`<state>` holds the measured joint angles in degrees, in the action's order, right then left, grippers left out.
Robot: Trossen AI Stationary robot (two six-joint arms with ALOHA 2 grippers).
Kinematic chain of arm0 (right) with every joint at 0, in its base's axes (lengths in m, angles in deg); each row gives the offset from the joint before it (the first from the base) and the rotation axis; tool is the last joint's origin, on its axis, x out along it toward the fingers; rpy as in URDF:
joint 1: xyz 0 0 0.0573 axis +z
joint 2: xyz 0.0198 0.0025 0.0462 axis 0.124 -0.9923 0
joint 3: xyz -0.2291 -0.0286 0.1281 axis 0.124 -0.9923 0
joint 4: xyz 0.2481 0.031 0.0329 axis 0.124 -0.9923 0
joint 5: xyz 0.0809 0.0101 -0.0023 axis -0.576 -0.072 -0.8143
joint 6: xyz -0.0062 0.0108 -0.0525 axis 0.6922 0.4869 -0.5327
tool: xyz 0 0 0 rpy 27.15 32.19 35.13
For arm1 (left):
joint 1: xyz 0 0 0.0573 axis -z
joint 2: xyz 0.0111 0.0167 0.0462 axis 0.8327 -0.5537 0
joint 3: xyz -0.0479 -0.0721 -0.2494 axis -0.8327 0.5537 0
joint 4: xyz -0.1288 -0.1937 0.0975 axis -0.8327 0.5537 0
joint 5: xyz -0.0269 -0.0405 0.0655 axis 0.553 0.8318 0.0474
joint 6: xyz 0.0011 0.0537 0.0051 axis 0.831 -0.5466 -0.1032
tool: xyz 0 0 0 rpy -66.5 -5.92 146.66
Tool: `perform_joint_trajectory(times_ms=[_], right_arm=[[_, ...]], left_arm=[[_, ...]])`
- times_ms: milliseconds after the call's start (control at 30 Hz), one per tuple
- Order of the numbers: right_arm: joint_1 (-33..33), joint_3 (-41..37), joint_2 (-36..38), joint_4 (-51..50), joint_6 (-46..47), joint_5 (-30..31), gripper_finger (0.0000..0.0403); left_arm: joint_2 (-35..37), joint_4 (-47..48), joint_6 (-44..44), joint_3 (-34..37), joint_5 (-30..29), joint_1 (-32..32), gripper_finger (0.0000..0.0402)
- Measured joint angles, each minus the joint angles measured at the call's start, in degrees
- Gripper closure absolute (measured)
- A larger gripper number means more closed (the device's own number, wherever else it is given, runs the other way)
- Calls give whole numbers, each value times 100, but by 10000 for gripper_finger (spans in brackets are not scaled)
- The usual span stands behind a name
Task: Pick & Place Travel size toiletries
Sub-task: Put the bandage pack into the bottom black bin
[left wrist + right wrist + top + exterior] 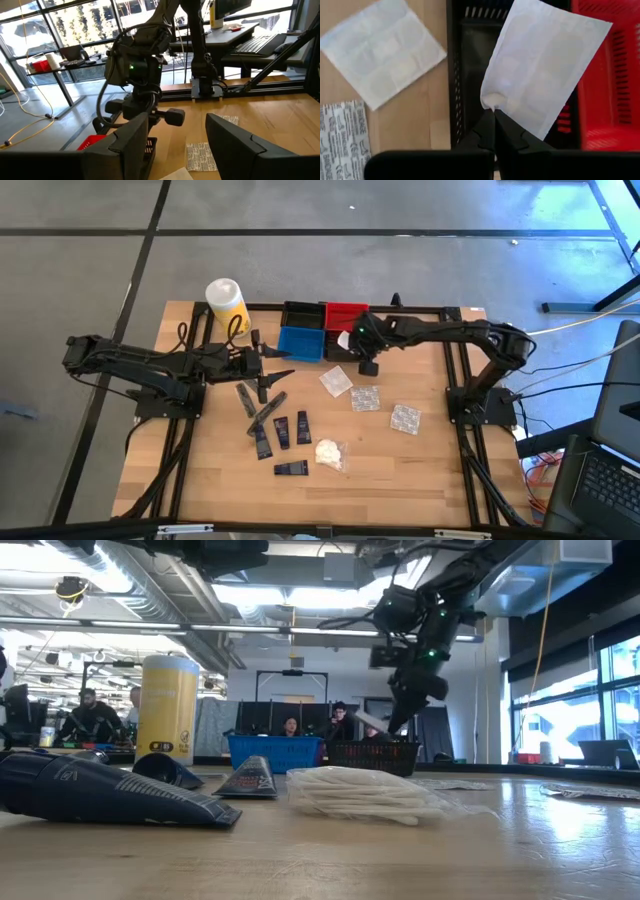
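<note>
My right gripper (pixel 494 117) is shut on a white flat packet (pixel 540 65) above a black bin (pixel 470 60), next to the red bin (pixel 600 100). It shows in the high view (pixel 366 360) and the low view (pixel 395 718) too. Two more packets (pixel 336 381) (pixel 405 418) and a printed one (pixel 365 398) lie flat on the table. Several dark tubes (pixel 283 430) and a white wad in clear wrap (pixel 330 452) lie in the middle. My left gripper (pixel 177 145) is open and empty above the table, near the blue bin (pixel 301 343). My right gripper pinches one corner of the white packet (pixel 490 102) between its two fingertips. The packet is lifted clear and spreads out beyond the fingertips, over the black bin and the red bin's edge.
A yellow cylinder with a white top (pixel 227 303) stands at the far left of the table. A second black bin (pixel 300 315) stands beside the red bin (pixel 346 313) at the far edge. People sit in the room behind the table (pixel 290 726).
</note>
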<state>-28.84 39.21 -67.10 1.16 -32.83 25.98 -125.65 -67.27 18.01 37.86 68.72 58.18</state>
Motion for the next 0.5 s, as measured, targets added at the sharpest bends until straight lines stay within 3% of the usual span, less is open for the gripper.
perform_joint_trajectory(times_ms=[500], right_arm=[[4, 473, -636, -330, -17, 86, 403]], left_arm=[[0, 1, 0, 0, 0, 0, 206]])
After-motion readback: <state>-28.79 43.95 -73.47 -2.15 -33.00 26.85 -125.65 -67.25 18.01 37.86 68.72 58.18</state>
